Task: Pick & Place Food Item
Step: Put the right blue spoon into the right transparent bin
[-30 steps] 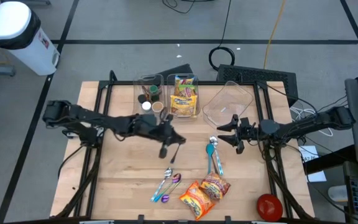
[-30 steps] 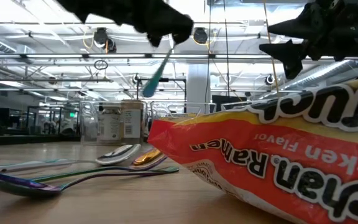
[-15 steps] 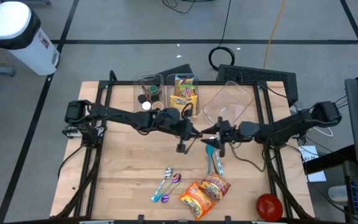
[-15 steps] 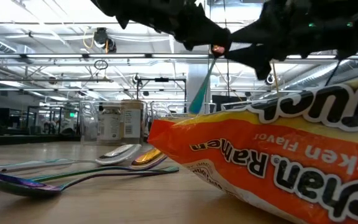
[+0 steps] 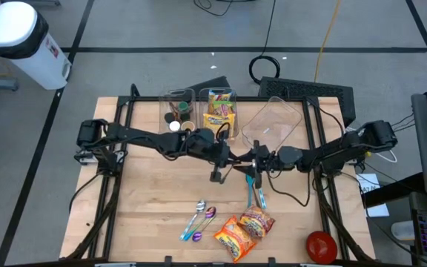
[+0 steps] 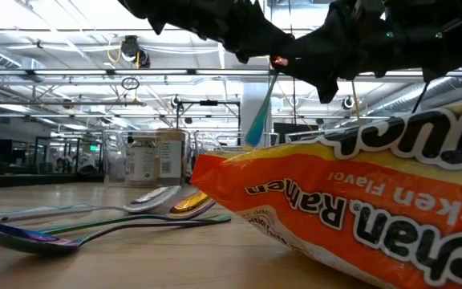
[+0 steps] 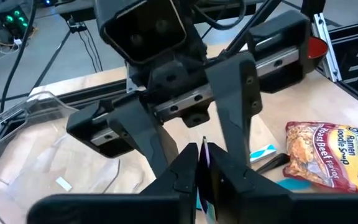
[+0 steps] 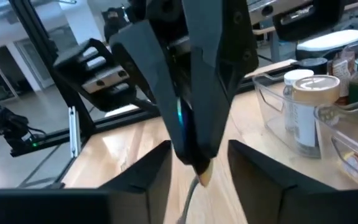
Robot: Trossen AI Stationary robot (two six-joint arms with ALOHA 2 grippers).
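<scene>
**High view.** Ramen packets (image 5: 245, 228): two crinkled foil pouches, orange and yellow. They lie side by side on the wooden table (image 5: 139, 215), with their long axis on a diagonal. Both claws meet well beyond the packets, toward the clear bin (image 5: 273, 122). The left claw (image 5: 224, 157) and right claw (image 5: 252, 162) stand tip to tip. The right claw is, by judgement, slightly the nearer to the packets. Any reach for them runs back toward the table's front edge. Teal spoons (image 5: 256, 189) lie between claws and packets. Iridescent metal spoons (image 5: 199, 221) lie just beside the packets.

**Low view.** The nearest packet (image 6: 359, 209) fills the foreground, glossy and puffed. Above and beyond it a teal utensil (image 6: 260, 112) hangs tilted from the dark claws. It is slim, smooth and metal-looking.

**Left wrist view.** The left claw (image 7: 202, 152) is pressed together, pinching the utensil's thin shaft. The right claw's angular black fingers (image 7: 241, 106) stand either side of it. One packet (image 7: 322, 152) lies flat beyond them.

**Right wrist view.** The right claw (image 8: 199, 165) is spread, its fingers flanking the left claw's tip without a visible pinch. A lidded jar (image 8: 307, 106) stands in a clear container. Other packets are partly in this view, in a clear bin at the right edge.
</scene>
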